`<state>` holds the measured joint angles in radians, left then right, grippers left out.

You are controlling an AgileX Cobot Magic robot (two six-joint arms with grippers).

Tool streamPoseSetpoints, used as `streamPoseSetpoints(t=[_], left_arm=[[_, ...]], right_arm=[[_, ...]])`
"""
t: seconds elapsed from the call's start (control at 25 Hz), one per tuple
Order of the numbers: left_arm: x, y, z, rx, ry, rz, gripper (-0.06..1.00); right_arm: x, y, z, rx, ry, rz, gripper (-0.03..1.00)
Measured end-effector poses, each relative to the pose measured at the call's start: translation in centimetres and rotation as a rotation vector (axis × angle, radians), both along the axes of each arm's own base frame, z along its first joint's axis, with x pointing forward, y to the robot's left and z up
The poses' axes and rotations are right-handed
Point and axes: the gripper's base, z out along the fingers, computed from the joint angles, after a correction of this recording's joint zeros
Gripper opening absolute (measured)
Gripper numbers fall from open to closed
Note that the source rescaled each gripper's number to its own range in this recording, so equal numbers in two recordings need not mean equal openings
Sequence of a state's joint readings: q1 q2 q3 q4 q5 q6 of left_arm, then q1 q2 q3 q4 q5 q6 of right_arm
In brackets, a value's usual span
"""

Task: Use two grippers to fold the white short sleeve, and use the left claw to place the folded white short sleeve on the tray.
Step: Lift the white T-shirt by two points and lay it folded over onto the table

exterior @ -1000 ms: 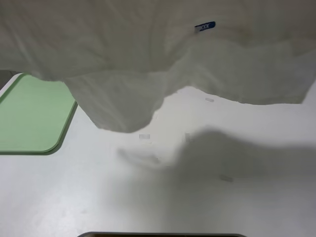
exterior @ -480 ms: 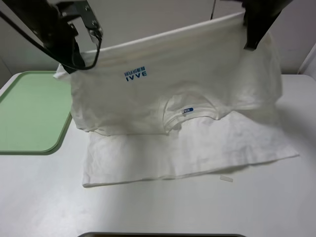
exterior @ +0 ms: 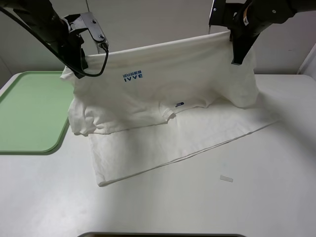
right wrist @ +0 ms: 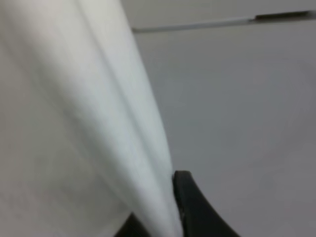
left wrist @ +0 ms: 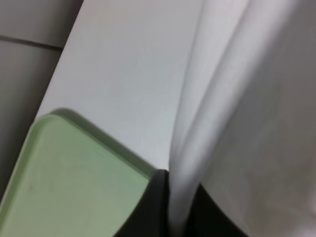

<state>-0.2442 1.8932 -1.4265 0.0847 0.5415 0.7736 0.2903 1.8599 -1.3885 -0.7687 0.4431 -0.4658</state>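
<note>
The white short sleeve [exterior: 168,94] hangs stretched between both arms over the back of the table, its lower part trailing flat on the tabletop toward the front. My left gripper [exterior: 78,69] is shut on the shirt's left upper edge; the left wrist view shows cloth [left wrist: 237,123] pinched between the black fingers [left wrist: 154,207]. On the right, the other gripper [exterior: 237,60] is shut on the upper right edge, with fabric [right wrist: 74,123] clamped beside one black finger [right wrist: 197,207]. The pale green tray [exterior: 29,113] lies at the table's left edge, beside the shirt.
A small white tape strip [exterior: 226,178] lies on the white table [exterior: 197,207] in front of the shirt, to the right. A dark edge [exterior: 160,235] shows at the front rim of the table. A wall stands behind the table.
The shirt, earlier hanging close before the camera, has been carried back and down. Both grippers moved lower and farther away, and more of the cloth now rests on the table.
</note>
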Motion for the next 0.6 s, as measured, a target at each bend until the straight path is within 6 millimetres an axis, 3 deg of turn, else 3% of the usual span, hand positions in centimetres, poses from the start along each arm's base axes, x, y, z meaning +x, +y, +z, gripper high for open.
streamPoseSetpoints(t=[0.16, 0.32, 0.44, 0.6], left_arm=[[-0.1, -0.4, 0.0, 0.043, -0.009, -0.068, 0.0], [-1.0, -2.6, -0.1, 0.114, 0.011, -0.218, 0.0], [-2.6, -5.3, -0.5, 0.192, 0.061, -0.406, 0.0], [-4.5, -7.3, -0.8, 0.257, 0.152, -0.555, 0.0]], right_arm=[[0.2, 0.1, 0.2, -0.018, -0.026, 0.031, 0.0], [0.1, 0.1, -0.2, -0.065, -0.034, 0.077, 0.0], [-0.9, -0.7, -2.7, -0.205, 0.048, 0.163, 0.0], [-2.4, -0.9, -5.4, -0.289, 0.129, 0.259, 0.0]])
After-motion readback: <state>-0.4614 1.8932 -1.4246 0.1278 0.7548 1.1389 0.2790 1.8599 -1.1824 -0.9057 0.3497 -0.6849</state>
